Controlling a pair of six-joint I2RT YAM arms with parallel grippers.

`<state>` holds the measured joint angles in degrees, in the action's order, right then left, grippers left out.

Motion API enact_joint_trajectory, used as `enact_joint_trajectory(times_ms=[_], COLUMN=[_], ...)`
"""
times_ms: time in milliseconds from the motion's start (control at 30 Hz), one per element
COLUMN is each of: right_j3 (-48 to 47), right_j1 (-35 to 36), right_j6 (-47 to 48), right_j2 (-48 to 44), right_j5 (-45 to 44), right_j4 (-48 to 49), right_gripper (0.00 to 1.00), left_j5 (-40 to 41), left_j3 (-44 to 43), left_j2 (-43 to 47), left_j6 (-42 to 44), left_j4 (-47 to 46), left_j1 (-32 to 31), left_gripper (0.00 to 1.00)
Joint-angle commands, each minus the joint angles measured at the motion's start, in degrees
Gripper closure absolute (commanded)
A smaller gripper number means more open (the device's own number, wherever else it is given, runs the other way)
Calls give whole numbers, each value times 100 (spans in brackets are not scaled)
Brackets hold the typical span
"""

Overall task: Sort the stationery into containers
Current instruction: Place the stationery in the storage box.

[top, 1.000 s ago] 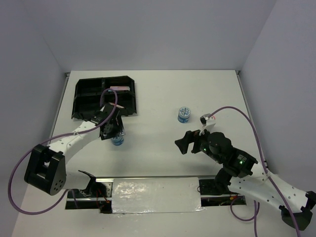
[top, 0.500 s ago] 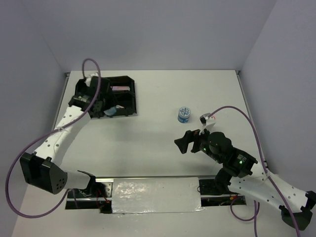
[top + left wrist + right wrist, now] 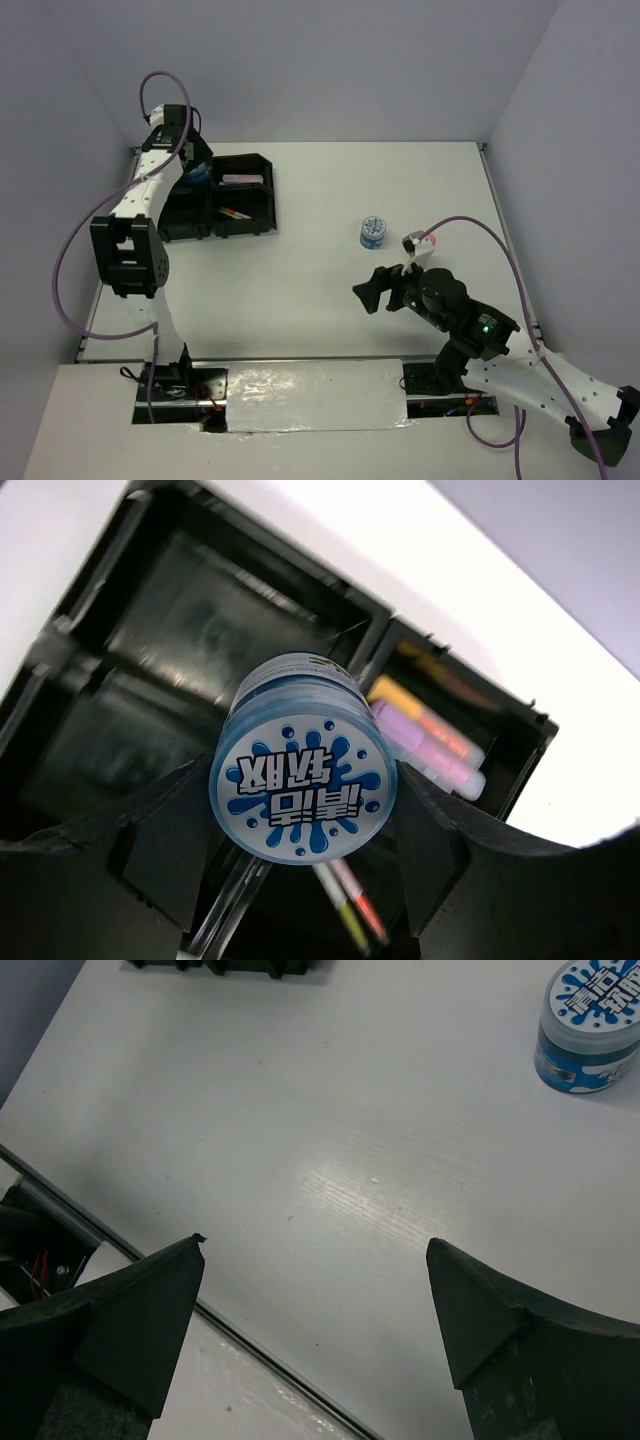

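Observation:
My left gripper (image 3: 192,172) is shut on a short blue tub (image 3: 302,785) with a splash-patterned lid and holds it above the far left compartments of the black tray (image 3: 268,200). In the left wrist view the tub fills the gap between both fingers (image 3: 165,840). Below it lie purple and orange markers (image 3: 430,742) in one compartment of the tray (image 3: 375,615), and thin pens (image 3: 350,905) in another. A second blue tub (image 3: 372,232) stands upright on the table at centre right. My right gripper (image 3: 372,290) hovers open near it, and that tub (image 3: 590,1025) is far ahead of the empty fingers.
A metal strip and a glossy white panel (image 3: 315,395) run along the table's near edge between the arm bases. The purple cable (image 3: 80,250) of the left arm loops out to the left. Grey walls close in the table on three sides.
The left arm has carried the blue tub from the table in front of the tray up and back, to above the tray's far left. The right arm has not moved.

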<state>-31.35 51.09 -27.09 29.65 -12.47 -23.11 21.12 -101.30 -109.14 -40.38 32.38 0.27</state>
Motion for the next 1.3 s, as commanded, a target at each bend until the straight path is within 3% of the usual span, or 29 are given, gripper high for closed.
enact_joint_trajectory(times_ms=[0,200,367,900,1033,1267], right_j3=[94,130,130,-46,-55,-117], right_j1=[41,50,41,41,50,50], right_j6=[134,195,213,275,301,345], right_j2=[23,234,506,1104,1148,1271], right_j5=[87,113,157,289,298,298], right_j4=[333,465,676,870,870,870], right_gripper=[0,0,0,0,0,0], left_j5=[76,-222,-214,-258,-4,-231], left_j3=[-601,-813,-549,-532,-531,-646], left_j2=[-142,-687,-670,-1144,-1223,-1408], left_j6=[328,180,285,303,373,382], left_j4=[-855,-1014,-1374,-1331,-1305,-1330], left_j1=[94,403,544,878,895,939], left_gripper=[100,100,100,100,94,82])
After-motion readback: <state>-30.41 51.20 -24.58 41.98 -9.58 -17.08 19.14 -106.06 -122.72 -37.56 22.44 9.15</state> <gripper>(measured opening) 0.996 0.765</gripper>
